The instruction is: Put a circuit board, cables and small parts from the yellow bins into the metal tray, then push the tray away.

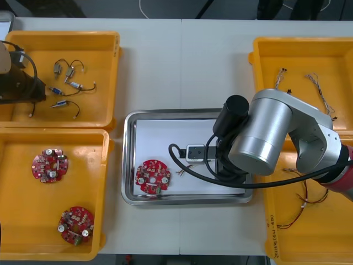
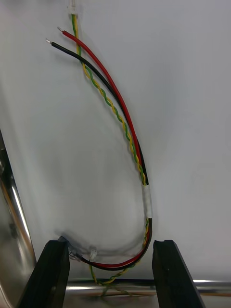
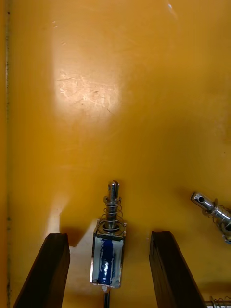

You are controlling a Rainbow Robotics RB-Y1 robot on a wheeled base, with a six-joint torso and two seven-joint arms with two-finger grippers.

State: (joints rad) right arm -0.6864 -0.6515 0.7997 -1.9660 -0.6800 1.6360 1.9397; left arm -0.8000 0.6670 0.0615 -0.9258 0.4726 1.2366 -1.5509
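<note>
Light worktop [image 1: 149,66]. Left arm [image 1: 19,88] low over far left bin [image 1: 60,40]; left tool [image 3: 109,235] spread wide, straddling blue-bodied part [image 3: 108,252] lying on bin floor, fingers clear of it. Tray [image 1: 128,160] at centre, board [image 1: 153,177] in its left half. Right arm [image 1: 276,132] folded in from right, wrist over tray's right half; right tool [image 2: 109,243] wide, cable [image 2: 124,115] loose on white tray floor between fingers.
</note>
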